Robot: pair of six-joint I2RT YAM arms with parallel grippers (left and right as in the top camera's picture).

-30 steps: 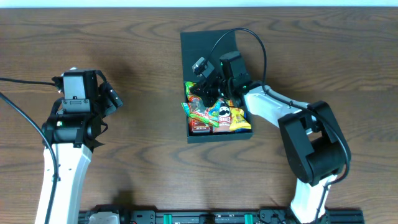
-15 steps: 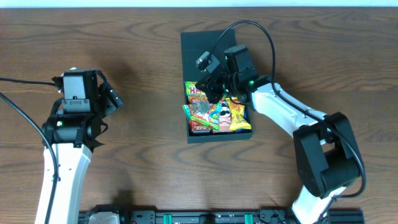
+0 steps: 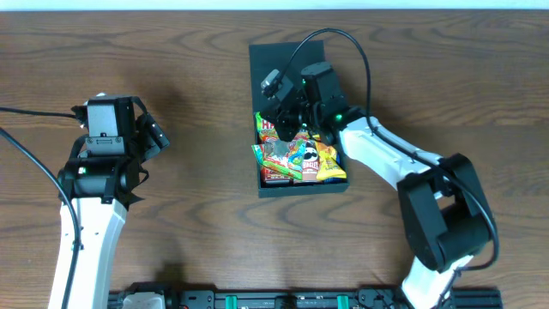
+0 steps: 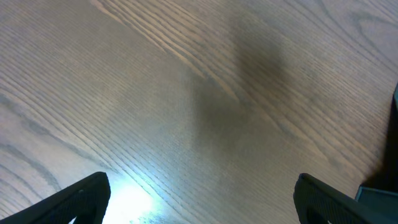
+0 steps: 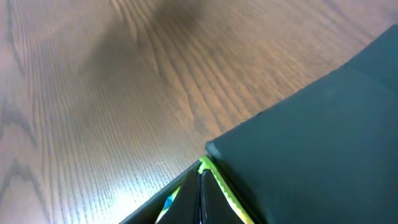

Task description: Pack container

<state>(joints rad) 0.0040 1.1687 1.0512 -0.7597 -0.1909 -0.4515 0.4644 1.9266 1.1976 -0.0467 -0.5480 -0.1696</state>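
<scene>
Right gripper (image 3: pixel 283 116) is shifting back toward the flap (image 3: pixel 273 60) of the snack-filled container (image 3: pixel 302 189) sitting mid-table, its grip impossible to tell, left gripper (image 4: pixel 199 199) idling wide open and empty; bulging packets (image 3: pixel 296 159) are risking jamming that flap.

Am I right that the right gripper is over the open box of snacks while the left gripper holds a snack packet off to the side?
Not quite: the left gripper holds nothing. The left wrist view shows its fingers wide apart with only bare table between them. The rest stands: the right gripper is over the open container of snack packets.
</scene>
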